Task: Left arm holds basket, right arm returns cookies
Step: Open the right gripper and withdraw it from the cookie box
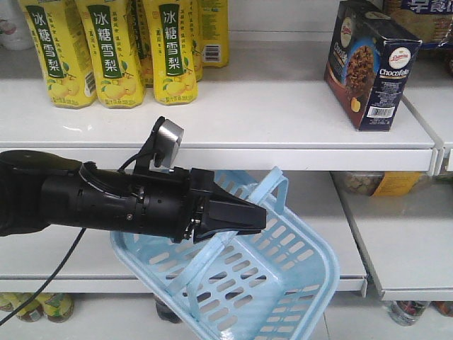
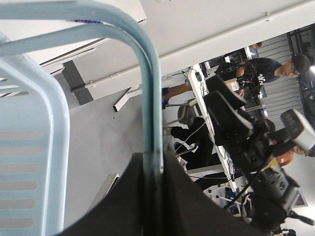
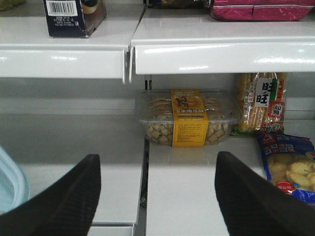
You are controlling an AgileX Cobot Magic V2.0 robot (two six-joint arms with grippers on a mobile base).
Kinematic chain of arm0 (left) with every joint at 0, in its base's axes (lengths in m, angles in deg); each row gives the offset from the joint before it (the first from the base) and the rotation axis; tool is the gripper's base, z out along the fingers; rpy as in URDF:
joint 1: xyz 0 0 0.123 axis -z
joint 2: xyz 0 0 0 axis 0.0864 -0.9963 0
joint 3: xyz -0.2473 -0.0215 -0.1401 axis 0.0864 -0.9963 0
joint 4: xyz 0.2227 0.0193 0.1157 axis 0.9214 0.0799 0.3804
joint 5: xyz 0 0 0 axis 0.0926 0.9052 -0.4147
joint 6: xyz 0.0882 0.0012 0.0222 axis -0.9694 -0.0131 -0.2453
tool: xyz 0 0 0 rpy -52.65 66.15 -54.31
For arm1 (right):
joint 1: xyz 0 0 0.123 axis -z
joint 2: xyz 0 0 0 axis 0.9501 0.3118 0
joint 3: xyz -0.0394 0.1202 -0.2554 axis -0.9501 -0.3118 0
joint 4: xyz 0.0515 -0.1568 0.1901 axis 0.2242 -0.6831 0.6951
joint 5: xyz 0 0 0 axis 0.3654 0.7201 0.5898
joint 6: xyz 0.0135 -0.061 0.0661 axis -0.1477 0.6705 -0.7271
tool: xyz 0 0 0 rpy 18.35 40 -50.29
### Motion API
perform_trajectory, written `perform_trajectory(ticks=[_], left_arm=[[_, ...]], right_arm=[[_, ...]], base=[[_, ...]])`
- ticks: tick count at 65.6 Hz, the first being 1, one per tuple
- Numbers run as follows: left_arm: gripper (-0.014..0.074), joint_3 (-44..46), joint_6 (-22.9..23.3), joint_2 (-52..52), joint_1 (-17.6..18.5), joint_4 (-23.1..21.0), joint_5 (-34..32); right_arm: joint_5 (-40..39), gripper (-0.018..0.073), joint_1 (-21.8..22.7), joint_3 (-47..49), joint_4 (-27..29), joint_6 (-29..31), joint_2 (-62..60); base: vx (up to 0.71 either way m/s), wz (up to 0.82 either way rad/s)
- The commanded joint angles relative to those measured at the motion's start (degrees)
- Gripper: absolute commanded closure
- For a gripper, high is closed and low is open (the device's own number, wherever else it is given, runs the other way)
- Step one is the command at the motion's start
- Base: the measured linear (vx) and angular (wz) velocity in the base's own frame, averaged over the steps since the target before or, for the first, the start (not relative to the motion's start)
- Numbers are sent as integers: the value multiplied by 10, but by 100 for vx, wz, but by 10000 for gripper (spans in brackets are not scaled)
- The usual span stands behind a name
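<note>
In the front view, the left arm's gripper [image 1: 237, 216] is clamping a handle of the tilted basket [image 1: 283, 283] below the shelf, while the cookies [image 1: 371, 67] are standing upright on the upper shelf at far right. The left wrist view is showing the handle [image 2: 150, 108] pinched between closed jaws. The right wrist view is showing the right gripper [image 3: 155, 196] spread wide and empty, the box's barcode end [image 3: 74, 17] above left. The carton looks light, stiff and smooth, best gripped across its narrow sides.
</note>
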Motion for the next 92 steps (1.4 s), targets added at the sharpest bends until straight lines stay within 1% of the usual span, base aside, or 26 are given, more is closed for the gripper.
perform_trajectory(ticks=[1,9,23,29,31,37,48,54,92], left_arm=[[599,22,-8,25,-2,-79,13],[599,22,-8,25,-2,-79,13],[599,22,-8,25,-2,-79,13],[599,22,-8,25,-2,-79,13],[599,22,-8,25,-2,-79,13],[599,22,-8,25,-2,-79,13],[599,22,-8,25,-2,-79,13],[599,22,-8,25,-2,-79,13],[599,22,-8,25,-2,-78,13]], right_arm=[[-38,121,2,-11,-24,-1,-12],[-44,130,2,-29,-20,-2,-12],[-64,135,2,-29,-15,-5,-12],[-64,169,2,-29,-15,-5,-12],[-64,191,2,-29,-15,-5,-12],[-68,310,2,-29,-11,-5,-12],[-69,575,2,-29,1,-5,-12],[-69,568,2,-29,9,-5,-12],[-68,566,2,-29,9,-5,-12]], base=[[0,0],[0,0],[0,0],[0,0],[0,0],[0,0],[0,0],[0,0],[0,0]])
